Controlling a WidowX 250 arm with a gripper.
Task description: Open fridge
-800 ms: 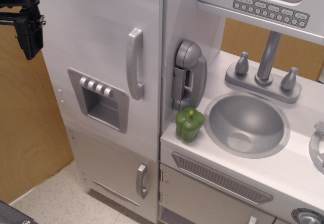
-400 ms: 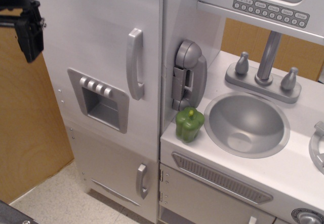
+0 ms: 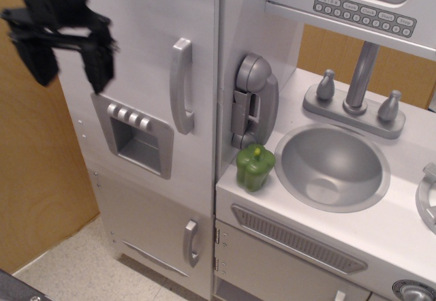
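Observation:
The fridge (image 3: 146, 35) is a tall silver-grey cabinet on the left, its large upper door closed. The door has a curved grey handle (image 3: 180, 85) and a recessed dispenser panel (image 3: 134, 135) with a row of buttons. My black gripper (image 3: 68, 66) hangs in front of the upper left part of the door, well left of the handle and above the dispenser. Its two fingers (image 3: 97, 62) point down with a wide gap between them. It is open and holds nothing.
A smaller lower door with a short handle (image 3: 191, 243) sits below. A grey toy phone (image 3: 253, 100) hangs right of the fridge. A green pepper (image 3: 255, 167) stands on the counter by the sink (image 3: 332, 167). A microwave keypad (image 3: 364, 11) is top right. A wooden wall (image 3: 30, 178) is on the left.
My gripper has moved right from the left edge, in front of the fridge door, and both fingers now show. The fridge door has not moved.

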